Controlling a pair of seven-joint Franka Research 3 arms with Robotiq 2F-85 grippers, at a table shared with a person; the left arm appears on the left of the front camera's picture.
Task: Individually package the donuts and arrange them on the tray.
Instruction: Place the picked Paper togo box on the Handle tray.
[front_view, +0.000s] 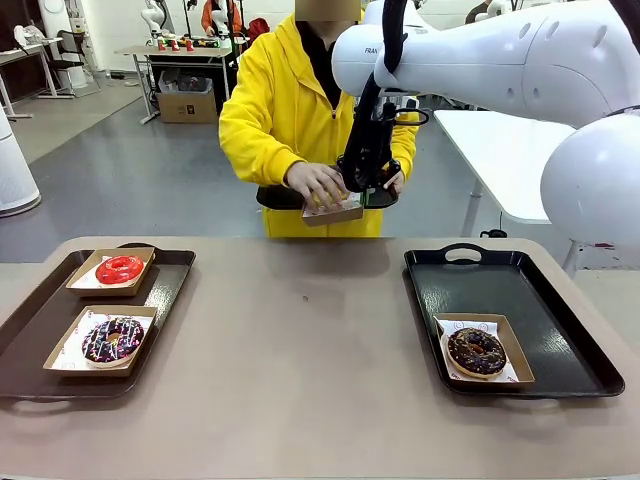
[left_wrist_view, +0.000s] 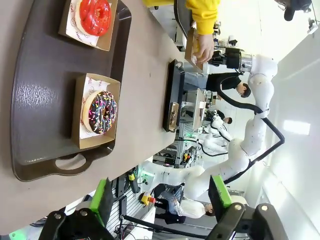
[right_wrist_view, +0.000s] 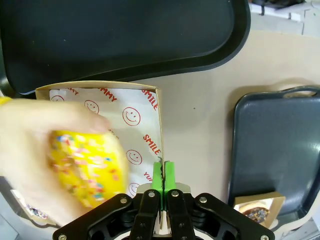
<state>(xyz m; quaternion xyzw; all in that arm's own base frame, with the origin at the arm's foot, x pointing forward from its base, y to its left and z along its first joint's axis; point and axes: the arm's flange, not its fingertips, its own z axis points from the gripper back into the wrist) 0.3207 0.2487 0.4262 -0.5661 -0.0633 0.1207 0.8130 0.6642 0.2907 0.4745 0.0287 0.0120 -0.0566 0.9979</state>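
Right pincer (right_wrist_view: 163, 175): pads pressed together on the wall of the box (right_wrist_view: 150, 107), upper centre of the front view.
Yellow donut (right_wrist_view: 87, 167): just left of the pads, in the person's hand (front_view: 318, 183) (blurred).
Left pincer (left_wrist_view: 162, 197): agape, empty.

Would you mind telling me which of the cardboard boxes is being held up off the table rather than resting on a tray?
The shallow brown cardboard box receiving the yellow-crumbed ring donut: the right end effector pinches its wall while the person's hand lowers that donut in.
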